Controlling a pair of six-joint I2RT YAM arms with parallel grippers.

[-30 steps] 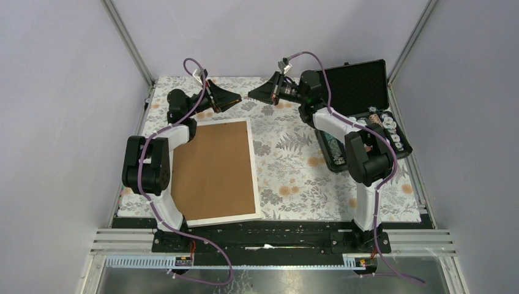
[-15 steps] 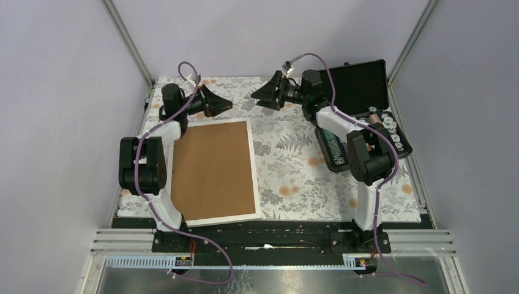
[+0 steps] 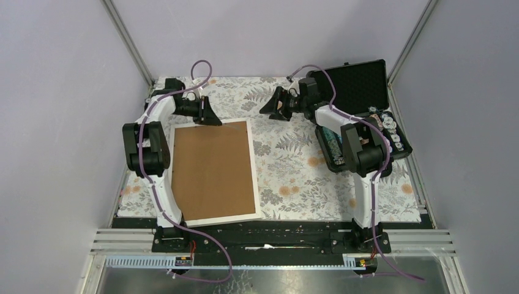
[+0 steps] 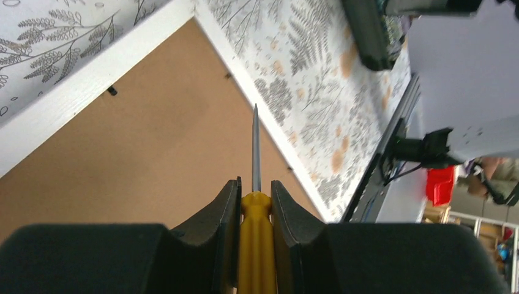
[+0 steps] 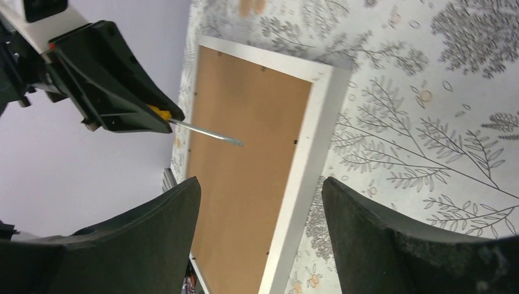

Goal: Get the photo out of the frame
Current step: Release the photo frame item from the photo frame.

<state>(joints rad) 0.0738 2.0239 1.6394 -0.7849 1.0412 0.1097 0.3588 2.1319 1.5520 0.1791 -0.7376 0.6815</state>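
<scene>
The frame (image 3: pixel 213 171) lies face down on the left of the table, its brown fibreboard back up inside a thin white border. The photo is hidden beneath that back. My left gripper (image 3: pixel 212 118) hovers over the frame's far edge, shut on the yellow handle of a screwdriver (image 4: pixel 255 245). The steel shaft points out over the brown back (image 4: pixel 122 153). My right gripper (image 3: pixel 267 109) stands open and empty above the cloth, right of the frame's far right corner. Its wrist view looks down on the frame (image 5: pixel 245 153) and the screwdriver (image 5: pixel 202 131).
An open black foam-lined case (image 3: pixel 358 86) stands at the back right, with small parts in its lower tray (image 3: pixel 382 125). A floral cloth (image 3: pixel 300 165) covers the table. Walls and metal posts close in on both sides.
The grippers were tip to tip at the back. The right one has opened and drawn back to the right. The left one has swung left and down over the frame's far edge with the screwdriver.
</scene>
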